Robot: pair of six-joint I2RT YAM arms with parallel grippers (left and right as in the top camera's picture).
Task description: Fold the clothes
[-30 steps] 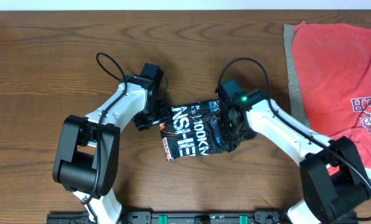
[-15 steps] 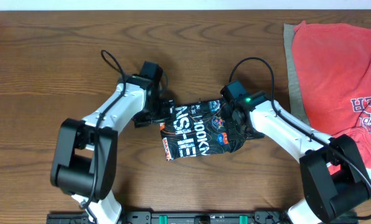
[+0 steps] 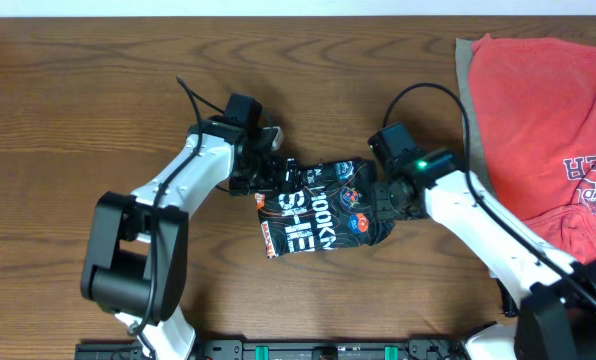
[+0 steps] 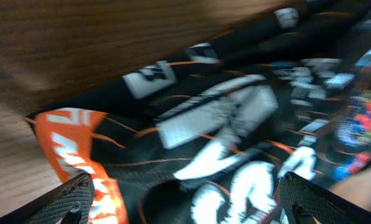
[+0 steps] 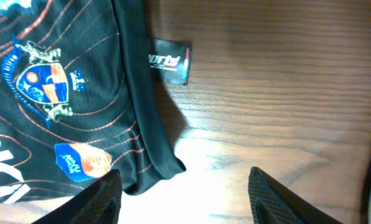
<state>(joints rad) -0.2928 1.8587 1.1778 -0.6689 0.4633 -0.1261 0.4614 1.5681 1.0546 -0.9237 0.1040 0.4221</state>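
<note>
The clothes in play are a black jersey (image 3: 318,205) with white lettering and orange lines, lying folded into a small rectangle mid-table. My left gripper (image 3: 276,176) hovers at its upper left corner, open; in the left wrist view the jersey (image 4: 223,118) fills the frame between the wide-apart fingertips (image 4: 67,202), and nothing is pinched. My right gripper (image 3: 384,200) is at the jersey's right edge, open. In the right wrist view it (image 5: 188,199) stands over bare wood, with the jersey's hem (image 5: 142,112) just left of it.
A coral-red printed T-shirt (image 3: 548,120) lies at the right end of the table on a beige garment (image 3: 465,100). Both arms reach in from the front edge. A small black label (image 5: 170,60) sticks out from the jersey's hem onto the wood.
My left gripper has opened wide and shifted right onto the jersey's corner. My right gripper has slid a little right to the jersey's edge. The jersey stays folded.
</note>
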